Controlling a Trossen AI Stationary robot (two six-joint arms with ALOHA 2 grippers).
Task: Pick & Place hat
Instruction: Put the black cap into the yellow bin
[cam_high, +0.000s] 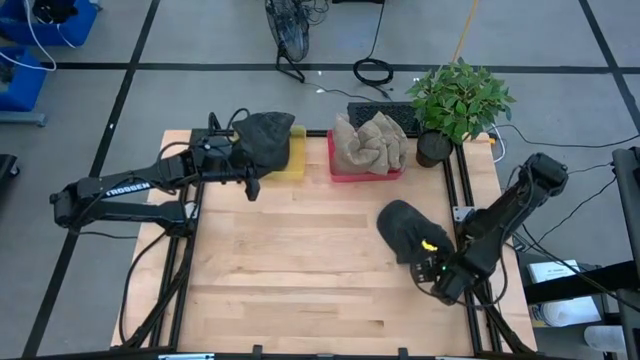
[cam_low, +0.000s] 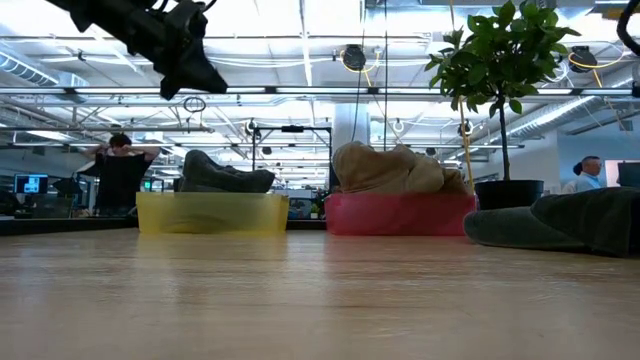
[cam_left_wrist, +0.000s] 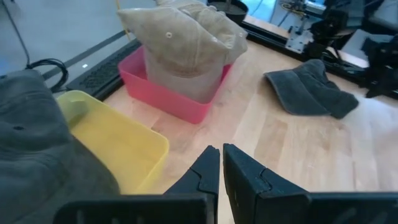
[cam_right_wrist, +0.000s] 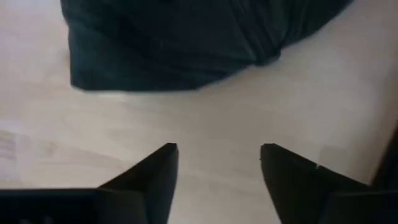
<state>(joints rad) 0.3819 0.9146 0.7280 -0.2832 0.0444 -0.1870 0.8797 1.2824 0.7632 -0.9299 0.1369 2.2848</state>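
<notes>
Dark grey hat (cam_high: 408, 228) lay on the table (cam_high: 300, 270) near its right edge. Right gripper (cam_right_wrist: 217, 163) stood just beside it, fingers spread, empty. Left gripper (cam_left_wrist: 221, 163), closed and empty, hovered by the yellow bin (cam_high: 292, 158).

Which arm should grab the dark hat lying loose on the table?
Right. The right tool sits open beside the loose dark hat; the left tool, shut, is across the table by the yellow bin.

This is a big robot lab. A pale wooden table (cam_high: 300, 270) stands on a grey floor with black tape lines (cam_high: 120, 95). Bright ceiling lights (cam_low: 300, 20) shine above computer screens (cam_low: 30, 184).
</notes>
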